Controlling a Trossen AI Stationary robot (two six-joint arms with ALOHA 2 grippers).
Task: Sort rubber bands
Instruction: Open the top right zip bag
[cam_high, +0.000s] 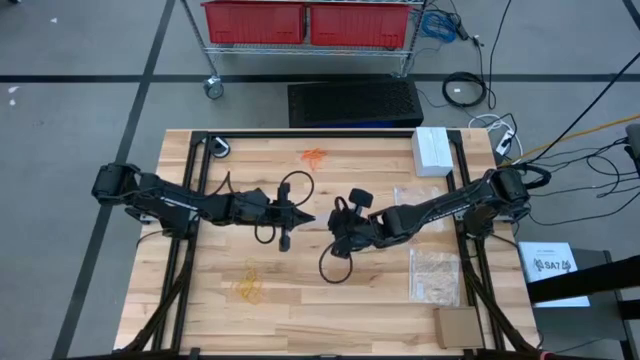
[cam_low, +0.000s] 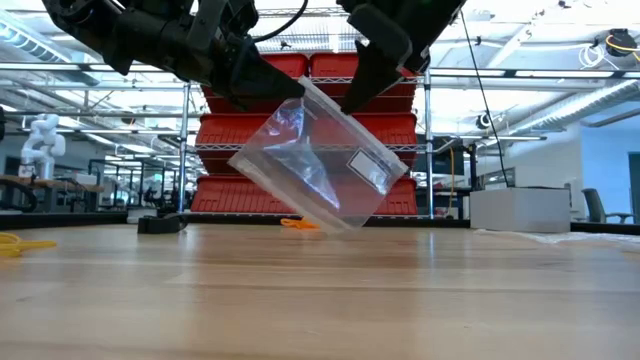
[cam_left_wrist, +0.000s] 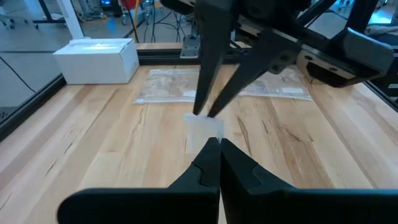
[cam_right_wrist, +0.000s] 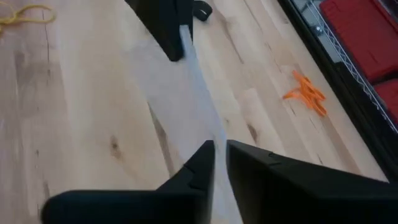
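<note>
1. Step in hand, as judged: preparing a clear plastic bag (cam_low: 318, 165) to receive bands; no band yet picked up.
2. Left hand (cam_high: 303, 218) near the middle of the surface (cam_high: 330, 320), fingers pressed together on one upper edge of the bag, seen in the left wrist view as a pale sheet just beyond the fingertips.
3. Right hand (cam_high: 338, 222) facing it, just beside; fingers narrowly parted, a thin gap visible in the right wrist view, the bag's edge running between them; grip apparently loosening or only light.
4. Bag hanging tilted between both hands in the low view, lower corner close to the surface; contact not certain. White label on its side.
5. Orange rubber bands (cam_high: 314, 156) lying at the far side of the surface, well apart from both hands; also seen behind the bag in the low view.
6. Yellow rubber bands (cam_high: 248, 287) on the near left part of the surface, well apart from the left hand.
7. Black bands not identifiable among the dark cables.
8. Further bags (cam_high: 435, 272) lying flat on the right side; white box (cam_high: 432, 150) at the far right corner.
9. Next move, as judged: spreading the bag's mouth, then freeing one hand to reach a cluster; calls for firm hold by the other hand.
</note>
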